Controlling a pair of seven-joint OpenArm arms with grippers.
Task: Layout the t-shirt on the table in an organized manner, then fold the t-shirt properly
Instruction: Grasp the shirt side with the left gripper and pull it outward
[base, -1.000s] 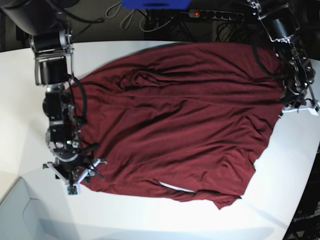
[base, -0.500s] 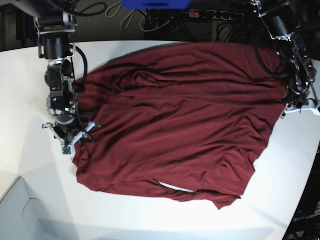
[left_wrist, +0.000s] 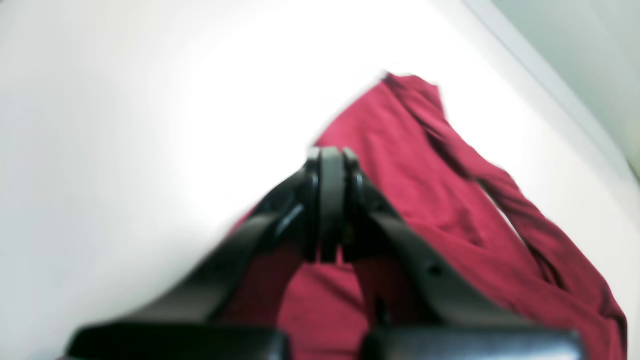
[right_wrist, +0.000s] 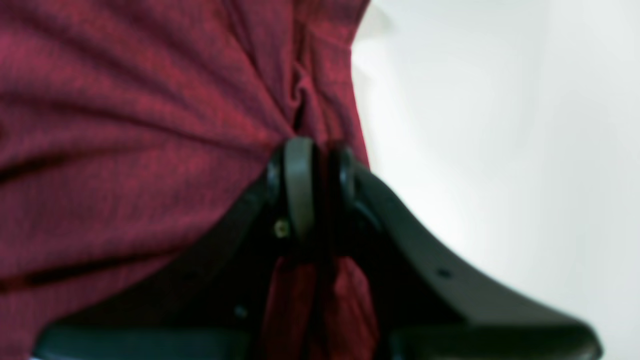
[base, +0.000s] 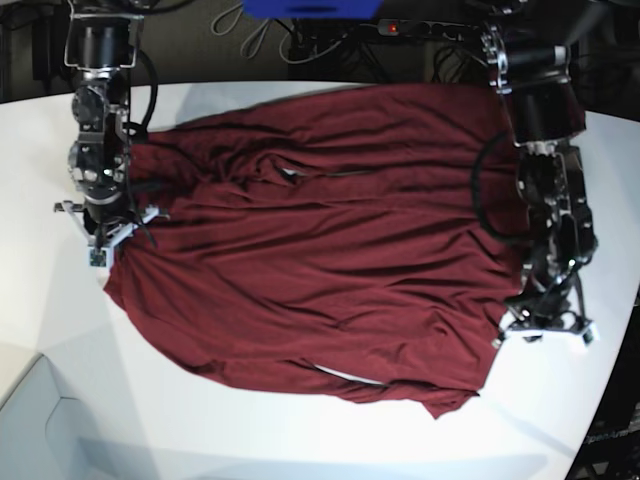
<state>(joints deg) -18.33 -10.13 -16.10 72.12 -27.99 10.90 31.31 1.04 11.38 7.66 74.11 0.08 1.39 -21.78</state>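
Layout step: spreading the t-shirt flat.
Right gripper pinches its hem; left gripper closed over cloth. Next: tug edges outward.

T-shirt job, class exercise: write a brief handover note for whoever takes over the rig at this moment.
Left gripper: shut, fingertips pressed together over the t-shirt's edge; whether cloth is pinched cannot be told.
Right gripper: shut on the t-shirt, fabric bunched between its fingers.
The t-shirt lies spread across the table, wrinkled, with ridges across the middle and uneven edges.
Done: roughly spread out, one arm at each side.
Left: smooth it flat, then fold; no fold is made yet.
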